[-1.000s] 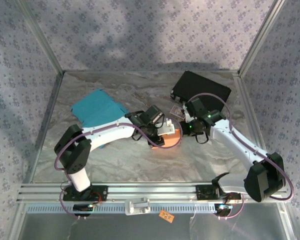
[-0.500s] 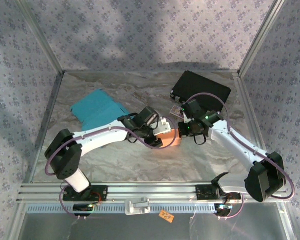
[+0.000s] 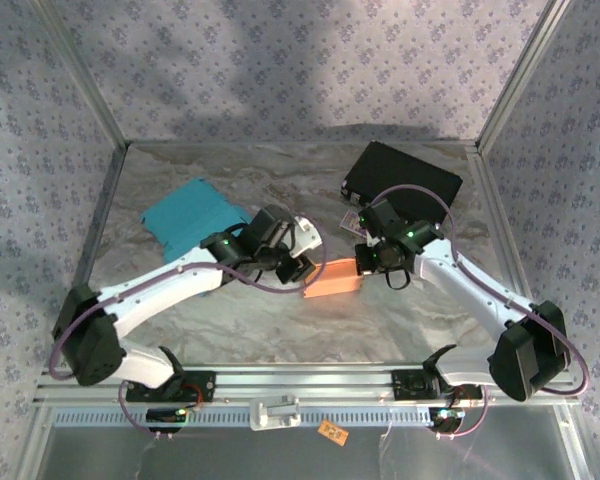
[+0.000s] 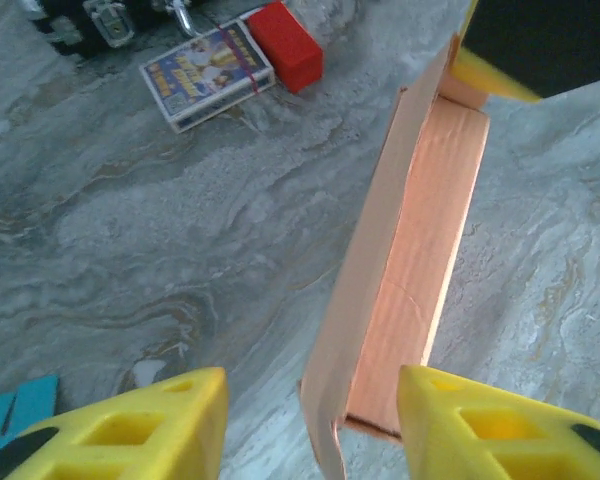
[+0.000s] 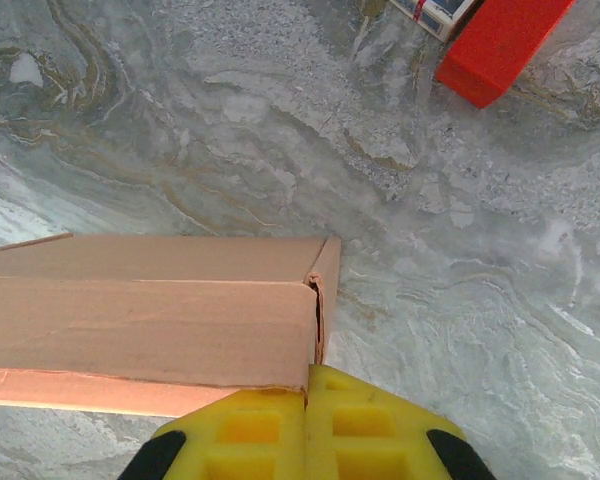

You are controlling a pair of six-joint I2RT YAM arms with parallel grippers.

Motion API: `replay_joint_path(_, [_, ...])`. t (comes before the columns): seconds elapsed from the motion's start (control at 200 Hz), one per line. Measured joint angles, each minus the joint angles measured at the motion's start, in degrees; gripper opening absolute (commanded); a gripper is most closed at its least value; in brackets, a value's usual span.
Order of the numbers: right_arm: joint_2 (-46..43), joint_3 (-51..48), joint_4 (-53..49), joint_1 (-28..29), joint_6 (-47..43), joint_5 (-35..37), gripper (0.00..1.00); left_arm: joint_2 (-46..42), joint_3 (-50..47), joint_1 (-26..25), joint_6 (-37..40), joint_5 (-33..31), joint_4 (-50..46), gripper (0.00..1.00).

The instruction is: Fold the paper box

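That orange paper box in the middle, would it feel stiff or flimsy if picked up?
Probably flimsy: the paper box has thin walls, one flap splaying outward. Likely light too, since the right gripper pinches just one end.

No text is reading legibly in any view.
- Small blue packet (image 4: 208, 75), lying on the table (image 4: 130, 250) just beside a red block (image 4: 288, 45): its printed face is showing yellow lettering and a small picture. The characters are blurring out, too small to make out.
- Orange tag (image 3: 332, 432) at the near edge of the rig: it is carrying a few dark marks, and these are not resolving into letters or digits.
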Motion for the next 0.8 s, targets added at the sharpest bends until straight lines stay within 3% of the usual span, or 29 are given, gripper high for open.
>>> replay_joint_path(0.25, [0.87, 1.01, -1.01, 0.00, 1.18, 0.00, 0.00, -0.52, 1.81, 3.34, -10.01, 5.64, -8.44, 0.41])
replay_joint_path(0.515, [1.01, 1.11, -1.40, 0.00, 1.84, 0.02, 0.00, 6.03, 6.27, 3.28, -11.76, 8.35, -12.24, 0.36])
replay_joint_path(0.8, [1.46, 1.70, -1.90, -0.04, 2.49, -0.02, 0.00, 6.88, 6.45, 3.19, -11.69, 8.46, -14.14, 0.28])
